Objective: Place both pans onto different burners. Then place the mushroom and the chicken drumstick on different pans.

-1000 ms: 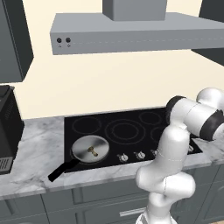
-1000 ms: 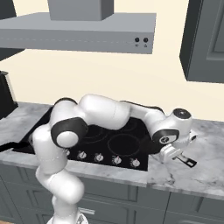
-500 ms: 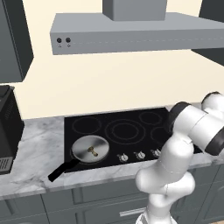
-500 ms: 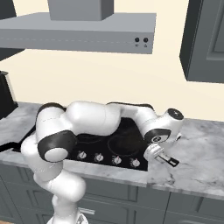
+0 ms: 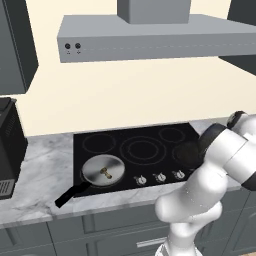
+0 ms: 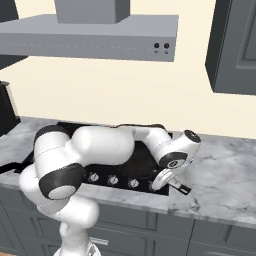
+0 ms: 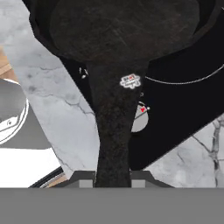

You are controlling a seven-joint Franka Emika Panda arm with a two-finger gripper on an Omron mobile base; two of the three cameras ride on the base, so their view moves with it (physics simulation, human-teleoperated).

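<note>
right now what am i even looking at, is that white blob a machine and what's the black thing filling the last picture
Yes, the white shape is a robot arm in a rendered kitchen. Two pictures come from cameras behind it, left and right, looking over a black cooktop set in a marble counter. The third comes from a camera on its hand. The black thing there is the dark pan, seen along its handle, which the shut fingers hold above the cooktop's corner. A silver pan already sits on a front burner with a small brown piece in it.

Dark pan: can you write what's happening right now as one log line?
hand: shut on dark pan handle | dark pan: above cooktop right side | silver pan: front-left burner
</note>
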